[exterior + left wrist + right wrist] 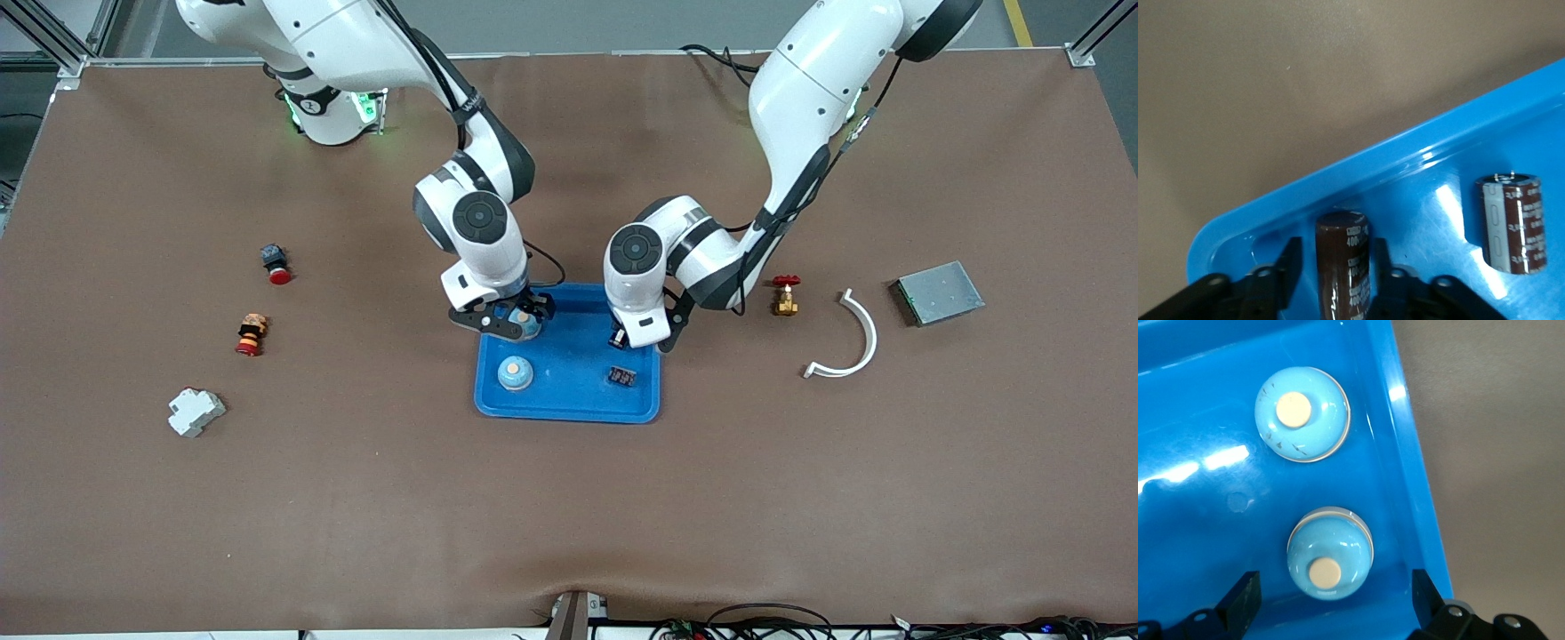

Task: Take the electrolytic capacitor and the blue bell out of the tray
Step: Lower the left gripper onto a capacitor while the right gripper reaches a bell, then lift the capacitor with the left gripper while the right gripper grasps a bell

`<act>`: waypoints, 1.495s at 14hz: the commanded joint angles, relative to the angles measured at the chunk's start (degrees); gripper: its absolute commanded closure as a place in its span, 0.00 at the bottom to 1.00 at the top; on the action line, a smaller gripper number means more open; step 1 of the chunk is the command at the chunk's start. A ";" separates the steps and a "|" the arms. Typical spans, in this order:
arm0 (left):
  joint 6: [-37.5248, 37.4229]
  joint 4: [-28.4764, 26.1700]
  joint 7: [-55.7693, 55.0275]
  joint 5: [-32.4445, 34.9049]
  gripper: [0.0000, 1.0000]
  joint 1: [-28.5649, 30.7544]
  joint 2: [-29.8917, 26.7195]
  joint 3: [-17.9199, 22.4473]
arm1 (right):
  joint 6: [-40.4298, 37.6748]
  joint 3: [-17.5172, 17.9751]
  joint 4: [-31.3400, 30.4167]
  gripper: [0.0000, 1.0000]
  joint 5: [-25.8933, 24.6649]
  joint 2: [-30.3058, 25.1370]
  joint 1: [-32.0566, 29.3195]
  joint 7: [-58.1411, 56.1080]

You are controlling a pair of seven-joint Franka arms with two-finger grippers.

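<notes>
**Visitor:** What are your two grippers doing over that tray (569, 404)?

**Me:** I'm working both ends at once. My left gripper (1331, 277) is down in the tray's corner toward the left arm's end, with one electrolytic capacitor (1343, 260) lying between its fingers (1290, 263). The fingers are lying just beside the can's sides, though I cannot tell whether they are pinching it yet. I'm going in low so the pads are meeting the can's body.

**Visitor:** And that second capacitor (1513, 223)?

**Me:** It's lying in the tray nearby, nearer the front camera, and I'm leaving it alone.

**Visitor:** The right one?

**Me:** My right gripper (1331, 600) is hanging with its fingers spread wide, straddling one blue bell (1330, 553) at the tray's edge toward the right arm's end. I'm holding them apart because the dome is broad. Another bell (1302, 413) is sitting in the tray closer to the camera.

**Visitor:** So nothing is out?

**Me:** Not yet, I judge; both targets are resting on the tray floor.
</notes>
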 commanded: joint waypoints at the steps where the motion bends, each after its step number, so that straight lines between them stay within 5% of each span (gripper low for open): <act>1: 0.13 1.13 -0.96 0.79 1.00 -0.21 0.57 0.18 | -0.36 -0.85 2.95 0.00 -1.44 2.61 0.04 1.15; 7: -6.44 2.44 0.26 1.49 1.00 1.10 -6.54 0.18 | -0.36 -0.85 5.33 0.00 -1.35 5.25 -0.05 1.23; 15: -22.62 -0.36 29.58 0.52 1.00 15.14 -16.74 -0.43 | -0.36 -0.76 7.00 0.00 -1.35 7.45 0.57 2.46; 17: -21.94 -5.53 38.47 0.00 1.00 20.68 -19.72 -1.30 | -0.36 -0.76 7.00 0.28 -1.27 7.45 1.09 2.46; 19: -21.23 -8.44 43.84 0.00 1.00 26.65 -20.79 -2.18 | -0.36 -0.67 7.00 0.82 -0.83 7.45 1.71 2.73; 20: -21.05 -8.80 45.26 -0.09 1.00 29.29 -20.18 -2.88 | -0.36 -0.67 7.00 1.00 -0.74 7.45 2.41 3.95; 21: -19.83 -9.59 45.36 -0.18 1.00 31.32 -19.83 -2.98 | -0.36 -0.67 7.00 1.00 -0.91 7.45 3.11 4.92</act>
